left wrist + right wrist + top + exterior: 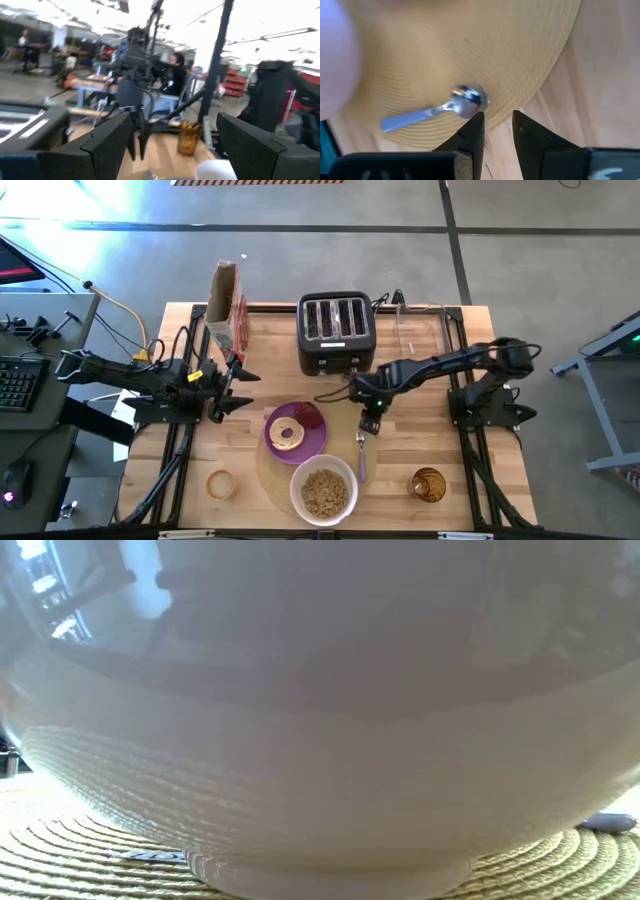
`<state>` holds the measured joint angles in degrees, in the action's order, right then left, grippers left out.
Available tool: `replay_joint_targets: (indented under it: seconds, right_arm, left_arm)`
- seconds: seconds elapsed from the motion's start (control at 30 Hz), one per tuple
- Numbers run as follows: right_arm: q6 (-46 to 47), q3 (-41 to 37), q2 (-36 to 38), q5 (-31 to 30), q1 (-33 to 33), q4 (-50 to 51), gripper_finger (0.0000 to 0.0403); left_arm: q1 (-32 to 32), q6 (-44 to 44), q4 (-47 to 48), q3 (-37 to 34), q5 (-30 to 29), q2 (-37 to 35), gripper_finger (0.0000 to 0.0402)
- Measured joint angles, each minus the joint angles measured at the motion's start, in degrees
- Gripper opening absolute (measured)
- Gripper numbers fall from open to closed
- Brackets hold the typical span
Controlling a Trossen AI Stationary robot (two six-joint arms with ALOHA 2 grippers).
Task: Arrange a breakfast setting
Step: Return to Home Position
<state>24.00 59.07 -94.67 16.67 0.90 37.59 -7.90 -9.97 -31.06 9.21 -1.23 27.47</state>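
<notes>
Spoon (361, 458) is laid on the mat's (268, 472) right edge, centre-low in the high view, long axis up-down. Its bowl end is just below the right gripper (367, 423) — fingers parted, nothing held. Retreat up-right is judged clear. Left gripper (228, 385) is parked mid-left, spread.

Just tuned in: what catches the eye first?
The white bowl of tan cereal fills the round mat's front, purple plate with bagel and red fruit behind. The right end effector hovers open beside the metal spoon on the mat's right edge; the left end effector waits by the cereal box.
</notes>
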Motion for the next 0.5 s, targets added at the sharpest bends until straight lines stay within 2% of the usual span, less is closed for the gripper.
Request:
replay_joint_targets:
  seconds: [0.23, 0.43, 0.5]
  right_arm:
    - [-10.2, 0.0, 13.7, -4.3, -1.0, -2.5, 0.008]
    - [-16.6, -0.2, 26.5, -7.9, -0.8, -4.3, 0.008]
    - [-18.0, -3.3, 31.6, -8.4, -0.5, -8.0, 0.008]
  left_arm:
    - [0.0, 1.1, 1.0, 0.0, 7.1, -6.3, 0.0287]
    - [0.0, -0.6, 10.0, 0.0, 6.7, -13.2, 0.0287]
    - [0.0, -1.3, 12.2, 0.0, 6.6, -15.2, 0.0287]
